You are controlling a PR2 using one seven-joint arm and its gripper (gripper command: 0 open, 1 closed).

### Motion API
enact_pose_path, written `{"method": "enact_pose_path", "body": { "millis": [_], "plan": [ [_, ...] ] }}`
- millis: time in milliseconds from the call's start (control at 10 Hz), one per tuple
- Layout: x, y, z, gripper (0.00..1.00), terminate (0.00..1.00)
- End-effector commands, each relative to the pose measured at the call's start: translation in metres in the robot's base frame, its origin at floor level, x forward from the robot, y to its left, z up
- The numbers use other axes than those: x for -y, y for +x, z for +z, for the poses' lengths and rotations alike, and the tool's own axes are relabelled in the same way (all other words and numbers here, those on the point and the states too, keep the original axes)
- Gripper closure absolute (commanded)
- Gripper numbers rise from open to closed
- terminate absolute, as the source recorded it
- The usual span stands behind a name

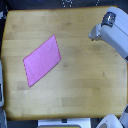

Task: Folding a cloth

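Note:
The pink cloth lies flat and unfolded on the wooden table, towards the exterior view's left, turned at a slant so one corner points to the top and one to the bottom left. The robot's arm reaches in from the exterior view's upper right, well apart from the cloth. Its end sits near the table's far right part, and the fingers of the gripper are too small and blurred to make out. Nothing is held that I can see.
The table's edges show on all sides. White robot parts stand below the table's front edge at the bottom right, and a grey-white object lies along the left edge.

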Motion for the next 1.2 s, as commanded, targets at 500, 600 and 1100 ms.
{"method": "enact_pose_path", "body": {
  "millis": [500, 600, 1100],
  "plan": [
    [-0.041, 0.032, -0.034, 0.00, 0.00],
    [-0.065, 0.036, -0.046, 0.00, 0.00],
    [-0.182, 0.025, -0.075, 0.00, 0.00]
  ]
}}
